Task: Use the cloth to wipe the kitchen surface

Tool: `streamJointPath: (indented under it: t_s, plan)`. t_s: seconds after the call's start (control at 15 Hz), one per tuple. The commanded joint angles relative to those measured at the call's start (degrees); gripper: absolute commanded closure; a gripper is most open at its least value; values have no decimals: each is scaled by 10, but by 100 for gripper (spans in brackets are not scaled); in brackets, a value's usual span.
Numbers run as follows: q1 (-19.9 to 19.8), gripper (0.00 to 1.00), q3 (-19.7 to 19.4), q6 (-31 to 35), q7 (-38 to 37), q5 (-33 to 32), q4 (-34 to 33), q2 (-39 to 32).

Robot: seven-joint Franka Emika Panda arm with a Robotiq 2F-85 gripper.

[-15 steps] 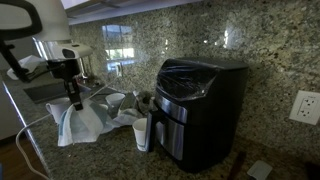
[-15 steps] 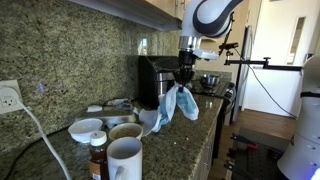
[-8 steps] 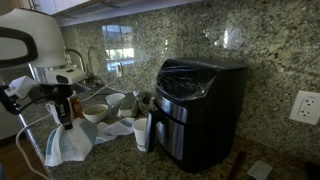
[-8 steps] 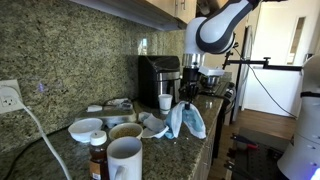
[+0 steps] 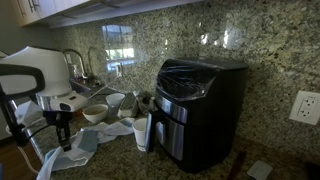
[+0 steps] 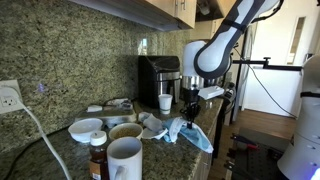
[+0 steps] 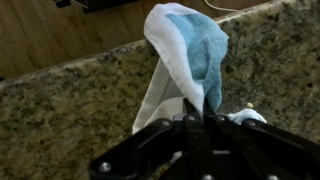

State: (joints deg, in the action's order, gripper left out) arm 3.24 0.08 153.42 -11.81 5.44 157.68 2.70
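The black robot gripper (image 6: pixel 190 116) pinches a blue-and-white cloth (image 6: pixel 192 134) trailing onto the speckled granite countertop (image 7: pixel 60 100) near its front edge; pressing flatter before sweeping would likely wipe better.

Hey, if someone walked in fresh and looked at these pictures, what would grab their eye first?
The blue-and-white cloth grabs attention first, pinched in the claw and draped onto the granite counter near its front edge. Next comes the big black appliance standing against the speckled backsplash, with white bowls nearby.
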Motion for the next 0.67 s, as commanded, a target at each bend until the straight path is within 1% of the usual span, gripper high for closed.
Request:
streamJointPath:
  t_s: [0.0,0.13,0.27,0.4,0.53,0.6]
  plan:
    - [-13,98,4,53,-59,-32,4,-51]
    - [-16,98,-13,69,-118,-85,3,-68]
    - [-11,98,-39,78,-178,-143,-2,-77]
    - [-7,98,-59,77,-235,-198,-17,-78]
    - [-4,98,-67,77,-276,-238,-39,-85]
    - [-1,98,-64,84,-285,-245,-53,-92]
